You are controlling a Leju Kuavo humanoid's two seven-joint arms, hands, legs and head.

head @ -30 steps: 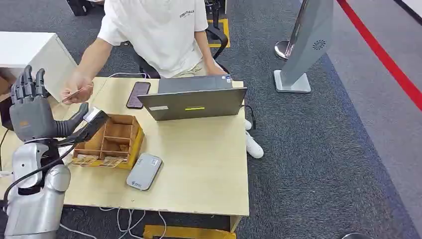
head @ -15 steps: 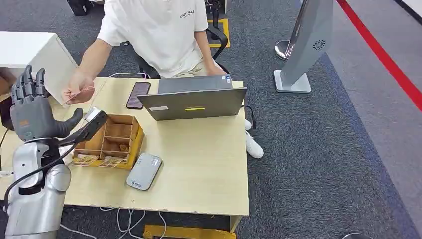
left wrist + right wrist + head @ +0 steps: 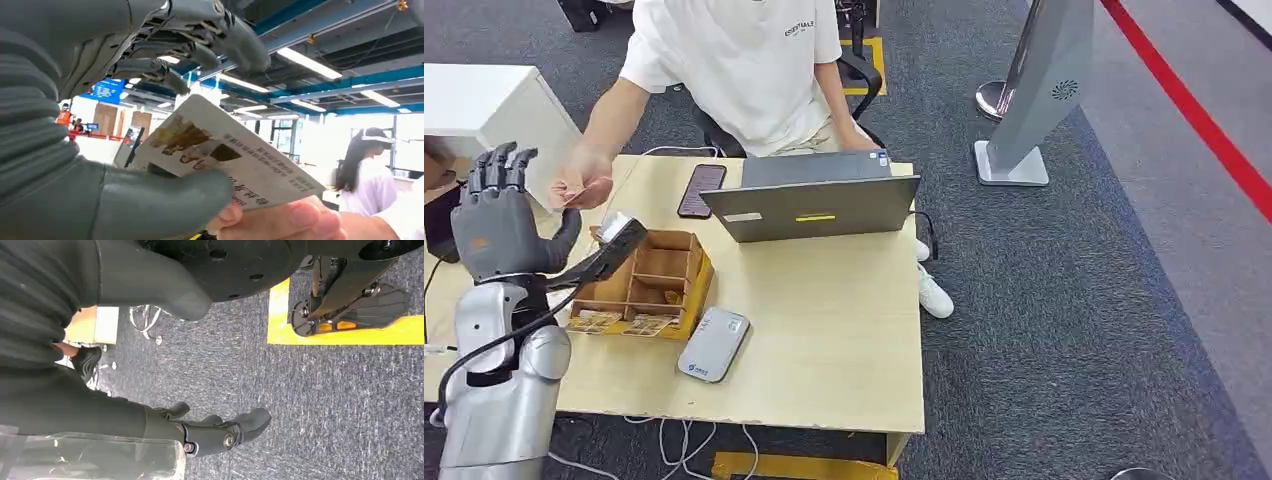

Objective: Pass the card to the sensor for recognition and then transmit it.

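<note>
Wooden box (image 3: pixel 656 285) on bench (image 3: pixel 824 330), split into compartments, cards lying in front ones; grey sensor (image 3: pixel 714 344) just beside box; laptop (image 3: pixel 812 205) and phone (image 3: pixel 701 189) behind; card (image 3: pixel 225 155) white, printed picture and text, between left hand (image 3: pixel 499 225) and person's hand (image 3: pixel 584 185), whose fingers (image 3: pixel 280 222) pinch it; left hand's thumb on card, fingers spread apart above; right hand (image 3: pixel 220 432) hangs over carpet, fingers extended, holding nothing.

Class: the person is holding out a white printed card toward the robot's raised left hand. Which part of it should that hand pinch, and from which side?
Pinch the white printed card at its free end, opposite the person's fingers, which cover the other edge. It is thin and flat, so the left hand probably does best with thumb on one face, fingers on the other.
</note>
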